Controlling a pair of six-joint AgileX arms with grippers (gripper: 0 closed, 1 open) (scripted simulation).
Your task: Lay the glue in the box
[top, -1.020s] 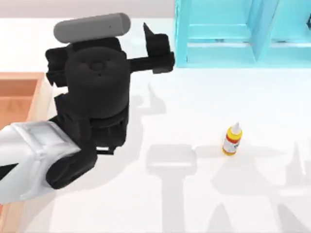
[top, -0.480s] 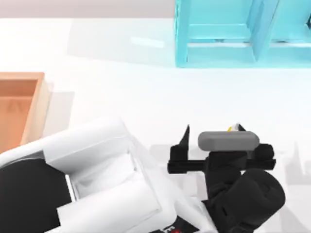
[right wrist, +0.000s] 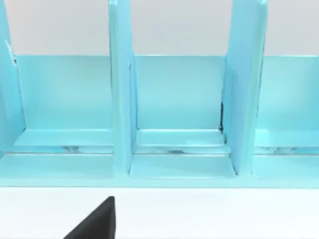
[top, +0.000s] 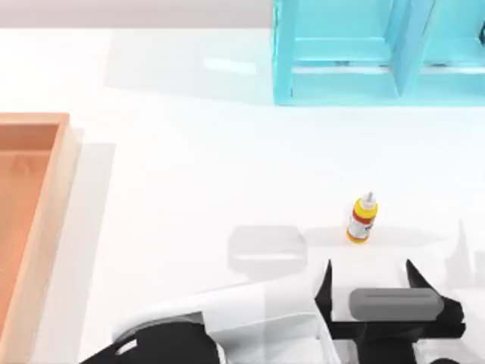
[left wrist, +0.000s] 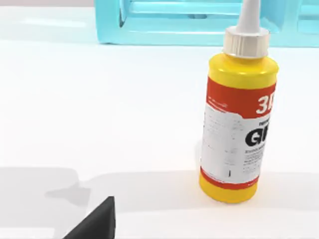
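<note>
The glue (top: 362, 220) is a small yellow bottle with a white nozzle and a red-and-white label. It stands upright on the white table, right of centre. My left gripper (top: 370, 274) is at the front edge just short of the bottle, open, its two black fingers pointing toward it without touching. The left wrist view has the glue (left wrist: 237, 124) close up, with one black fingertip (left wrist: 97, 225) off to its side. The box (top: 34, 220) lies at the table's left edge, orange-brown floor bare. My right gripper (right wrist: 159, 234) faces the cyan shelf, open.
A cyan compartment shelf (top: 379, 53) stands along the back right; its dividers (right wrist: 119, 109) show in the right wrist view. White table (top: 197, 174) stretches between the box and the glue. My left arm's white link (top: 250, 326) lies along the front edge.
My left arm swung from the back left near the box across to the front right. Half a second ago it covered the glue; now it sits lower and the bottle is uncovered.
</note>
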